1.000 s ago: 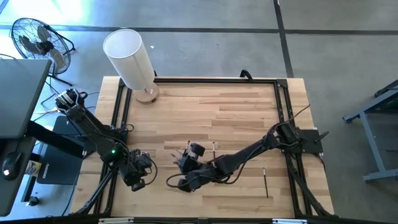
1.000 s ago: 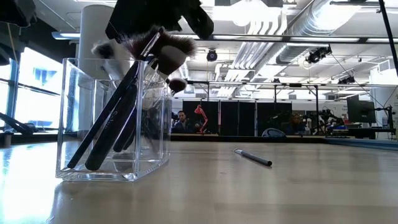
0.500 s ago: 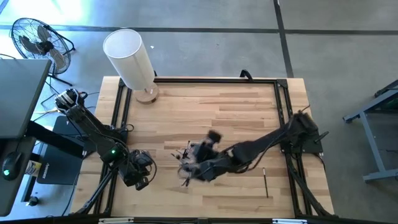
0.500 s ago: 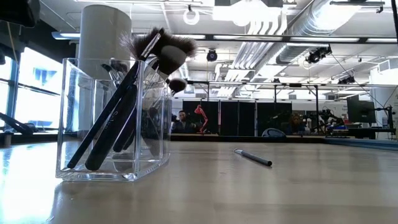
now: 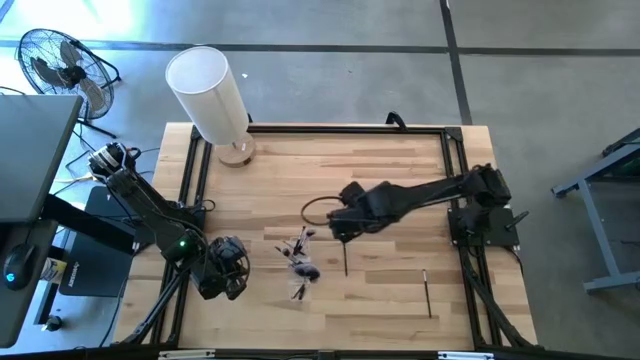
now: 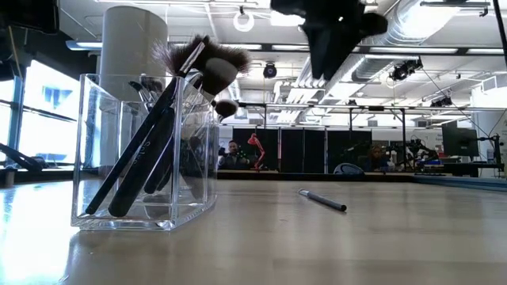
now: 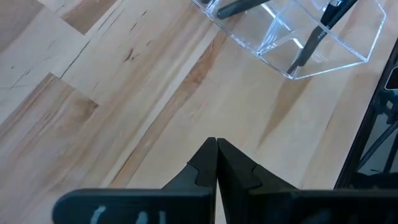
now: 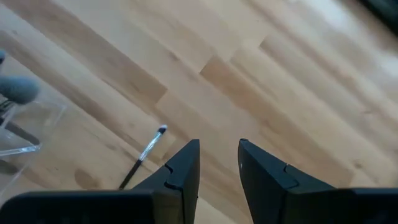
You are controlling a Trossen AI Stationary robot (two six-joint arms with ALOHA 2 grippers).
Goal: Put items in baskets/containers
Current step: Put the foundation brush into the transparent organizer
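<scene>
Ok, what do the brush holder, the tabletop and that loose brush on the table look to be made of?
Holder: clear hard plastic or glass, can't tell which; you see the brushes and room through it, and the edges glint. Tabletop: light wood planks, smooth satin finish; grain lines and board joints show. Loose brush: thin dark handle, likely painted wood or plastic, with a pale shiny tip that may be metal.

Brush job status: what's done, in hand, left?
Done: a bunch of thin dark-handled makeup brushes stand in the clear square plastic cup.
In hand: nothing. The right gripper is open and empty above the wooden table; the left gripper is shut, parked beside the cup.
Left: two loose brushes on the wood, one near the cup, one nearer the right edge.
</scene>
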